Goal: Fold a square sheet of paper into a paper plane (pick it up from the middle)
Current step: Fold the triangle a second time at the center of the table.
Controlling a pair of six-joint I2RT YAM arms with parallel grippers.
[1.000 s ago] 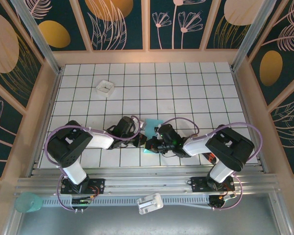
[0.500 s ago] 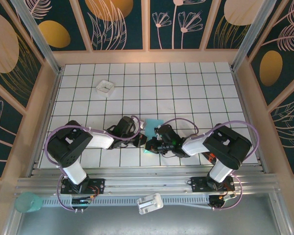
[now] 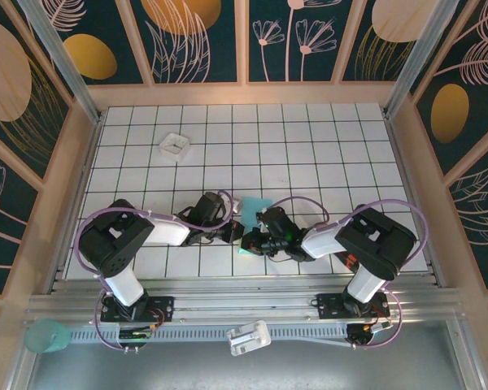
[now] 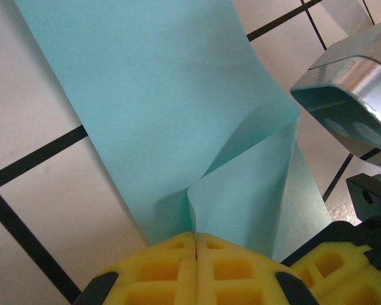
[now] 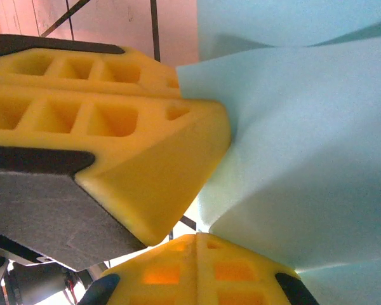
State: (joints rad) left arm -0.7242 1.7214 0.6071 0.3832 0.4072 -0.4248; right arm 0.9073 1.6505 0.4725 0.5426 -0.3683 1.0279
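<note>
Both arms reach inward and meet near the front middle of the white gridded table [image 3: 309,146]. The thin turquoise-blue sheet of paper [image 3: 255,205] lies between them, part folded and buckled upward. Its long axis runs from the near edge toward the far wall, crossways to both tools. The left gripper [image 4: 195,244] is closed, its yellow pads pinching a raised crease of the sheet. The right gripper [image 5: 197,246] is likewise closed on the paper, directly beside the left one and almost touching it. Neither arm is nearer, since each holds the same middle stretch from its own side. Judgement: the next crease depends on that near-to-far axis holding straight. A small white square tray [image 3: 175,145] sits well apart at far left, nothing discernible inside. A teal cup [image 3: 47,335] stands off the table by the left base, contents unreadable.
</note>
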